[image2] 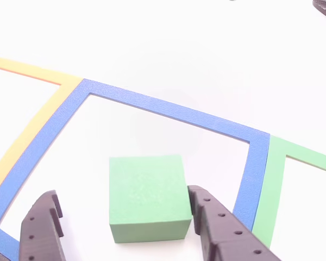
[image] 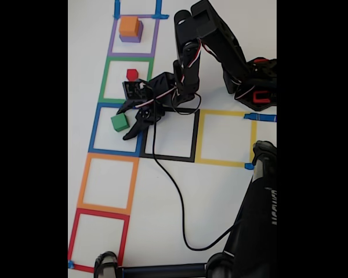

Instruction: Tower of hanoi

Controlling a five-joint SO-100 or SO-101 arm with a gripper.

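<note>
In the fixed view, the orange cube point(image: 130, 25) sits on the purple cube point(image: 131, 37) inside the purple tape square. The red cube point(image: 132, 75) rests alone in the green tape square. The green cube point(image: 119, 122) lies on the table in the blue tape square. My gripper point(image: 122, 125) is open, with one finger on each side of the green cube. In the other view the green cube point(image2: 146, 196) sits between the fingers of the gripper point(image2: 123, 194). The right finger point(image2: 220, 231) is close against the cube's side and the left finger point(image2: 42, 231) stands well apart.
A column of tape squares runs down the white table: purple, green, blue point(image: 98, 130), orange point(image: 107, 182), red point(image: 98, 237). Black point(image: 171, 159) and yellow point(image: 223, 163) squares lie to the right. A black cable point(image: 177, 202) trails across the table. A dark stand point(image: 258, 220) fills the lower right.
</note>
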